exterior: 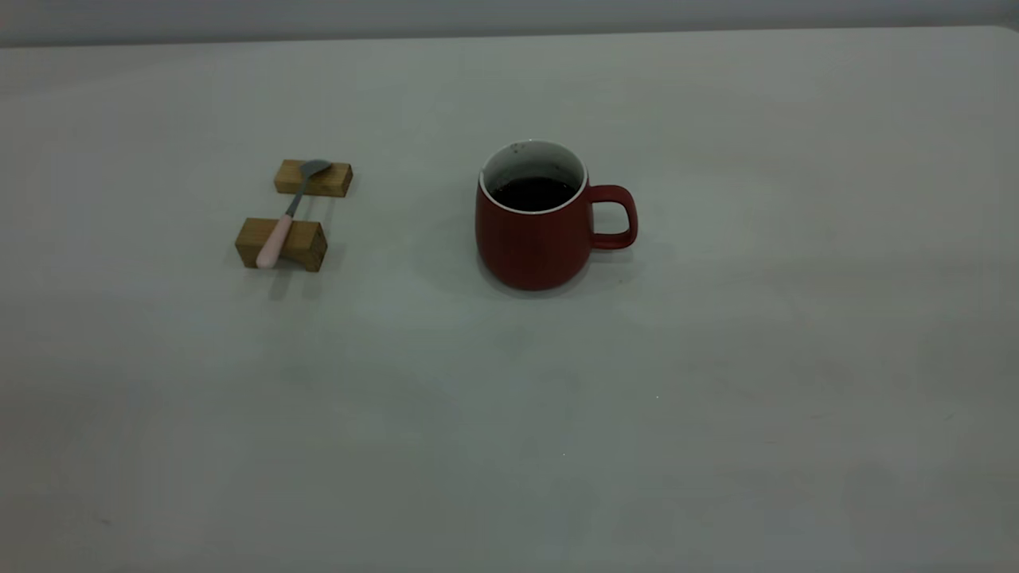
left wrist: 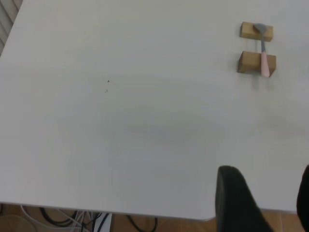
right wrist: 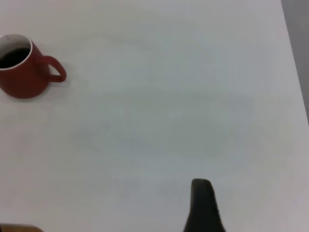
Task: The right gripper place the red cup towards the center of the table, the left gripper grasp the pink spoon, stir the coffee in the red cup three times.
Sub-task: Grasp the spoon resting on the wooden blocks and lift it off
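Observation:
The red cup (exterior: 533,231) stands upright near the middle of the table (exterior: 716,398), handle toward the right, with dark coffee (exterior: 533,193) inside. The pink spoon (exterior: 284,219) lies across two wooden blocks at the left, bowl on the far block. Neither arm shows in the exterior view. In the left wrist view my left gripper (left wrist: 268,188) hangs open over the table's near edge, far from the spoon (left wrist: 263,53). In the right wrist view my right gripper (right wrist: 256,203) shows one black finger (right wrist: 203,208) with bare table beside it, far from the cup (right wrist: 21,72).
The far wooden block (exterior: 313,178) and the near wooden block (exterior: 281,244) hold the spoon off the tabletop. The table's front edge (left wrist: 145,209) has cables below it. The table's side edge (right wrist: 295,72) runs past my right gripper.

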`<action>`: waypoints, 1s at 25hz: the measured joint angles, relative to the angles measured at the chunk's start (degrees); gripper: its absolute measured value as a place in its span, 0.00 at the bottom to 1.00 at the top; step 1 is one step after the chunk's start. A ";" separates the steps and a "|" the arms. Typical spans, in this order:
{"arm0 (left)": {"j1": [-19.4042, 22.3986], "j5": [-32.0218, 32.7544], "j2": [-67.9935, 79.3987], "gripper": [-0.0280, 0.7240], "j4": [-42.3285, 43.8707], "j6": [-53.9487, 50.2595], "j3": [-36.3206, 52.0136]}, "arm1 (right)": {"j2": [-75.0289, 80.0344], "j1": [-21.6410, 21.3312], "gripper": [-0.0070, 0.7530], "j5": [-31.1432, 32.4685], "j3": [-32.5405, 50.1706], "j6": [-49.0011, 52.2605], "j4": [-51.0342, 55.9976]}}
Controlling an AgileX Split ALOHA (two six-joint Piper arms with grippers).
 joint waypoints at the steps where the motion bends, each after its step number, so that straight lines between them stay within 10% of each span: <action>1: 0.00 0.00 0.00 0.55 0.00 0.00 0.00 | 0.00 -0.36 0.78 -0.06 0.00 0.00 0.32; 25: 0.00 0.00 0.00 0.55 0.00 -0.31 0.00 | 0.00 -0.42 0.78 -0.18 0.00 -0.29 0.63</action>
